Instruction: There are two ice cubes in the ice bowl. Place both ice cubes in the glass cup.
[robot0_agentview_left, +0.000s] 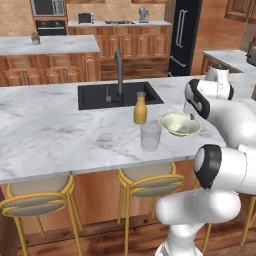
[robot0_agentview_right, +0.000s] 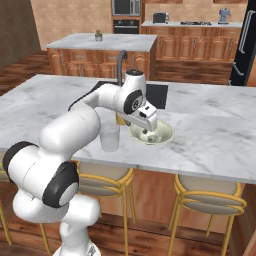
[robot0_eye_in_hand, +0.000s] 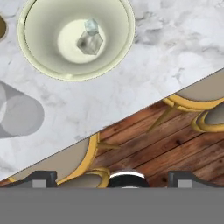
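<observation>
Clearly we risk tipping the shallow pale yellow-green ice bowl (robot0_eye_in_hand: 75, 38) off the marble counter's front edge, since our gripper (robot0_eye_in_hand: 111, 177), fingers spread wide, hovers off-centre from the two clear ice cubes (robot0_eye_in_hand: 90, 40).

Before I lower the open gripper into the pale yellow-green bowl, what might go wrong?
1. The two ice cubes lie touching in the shallow pale yellow-green bowl; closing on one may push the other away.
2. The clear glass tumbler and orange bottle stand close beside the bowl; a swing could knock them.
3. The bowl sits near the marble counter edge and may slide.
</observation>
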